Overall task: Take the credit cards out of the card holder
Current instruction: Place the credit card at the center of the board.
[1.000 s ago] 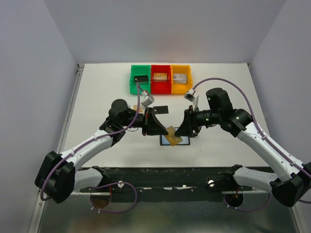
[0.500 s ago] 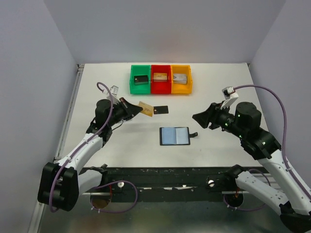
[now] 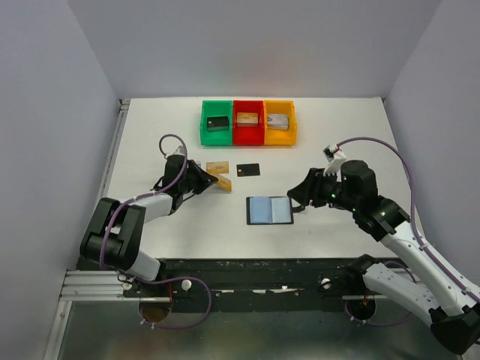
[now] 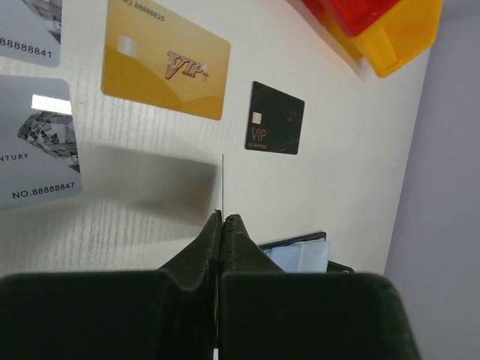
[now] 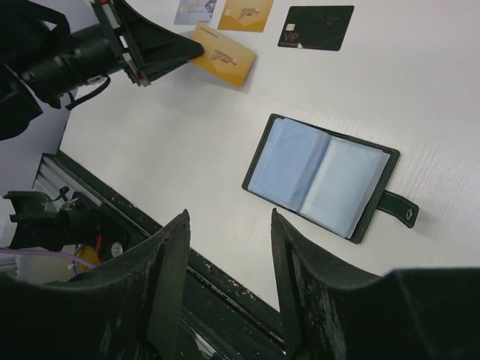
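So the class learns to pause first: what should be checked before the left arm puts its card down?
1. Grip: the left hand is shut on the gold card: ok.
2. Landing spot: bare table beneath that card: ok.
3. The right hand is open, apart from the card holder: ok.
4. Holder lying open and flat: ok.
5. Sleeves emptied: cannot tell.

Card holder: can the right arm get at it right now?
Probably yes. The right gripper is open, held much higher than the card holder, which lies flat and open with nothing over it. The left gripper, shut on a gold card, is clear of it.
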### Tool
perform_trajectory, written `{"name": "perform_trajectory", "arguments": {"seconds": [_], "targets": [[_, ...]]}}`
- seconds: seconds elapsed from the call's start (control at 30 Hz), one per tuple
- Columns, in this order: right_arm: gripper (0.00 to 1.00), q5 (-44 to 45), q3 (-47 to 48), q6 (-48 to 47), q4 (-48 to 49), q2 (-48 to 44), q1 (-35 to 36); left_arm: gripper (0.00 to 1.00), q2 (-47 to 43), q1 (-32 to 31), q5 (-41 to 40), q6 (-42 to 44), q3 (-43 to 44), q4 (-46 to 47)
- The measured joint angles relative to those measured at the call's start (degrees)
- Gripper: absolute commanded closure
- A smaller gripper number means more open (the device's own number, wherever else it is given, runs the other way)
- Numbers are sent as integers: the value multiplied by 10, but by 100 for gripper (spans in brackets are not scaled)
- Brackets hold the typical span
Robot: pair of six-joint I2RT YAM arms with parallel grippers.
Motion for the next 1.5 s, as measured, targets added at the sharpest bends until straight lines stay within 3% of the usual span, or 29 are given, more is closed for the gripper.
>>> {"name": "perform_trajectory", "arguments": {"seconds": [0.2, 0.7, 0.9, 1.5], "targets": [[46, -7, 0, 0, 4, 4, 0, 100, 54, 0, 2, -14, 0, 18], [45, -8, 0, -5, 4, 18, 0, 99, 80, 13, 2, -49, -20, 84], [45, -11, 0, -10, 4, 21, 0, 70, 80, 14, 2, -49, -20, 84], [45, -13, 0, -17, 3, 22, 0, 35, 50, 14, -21, -22, -19, -6]]}}
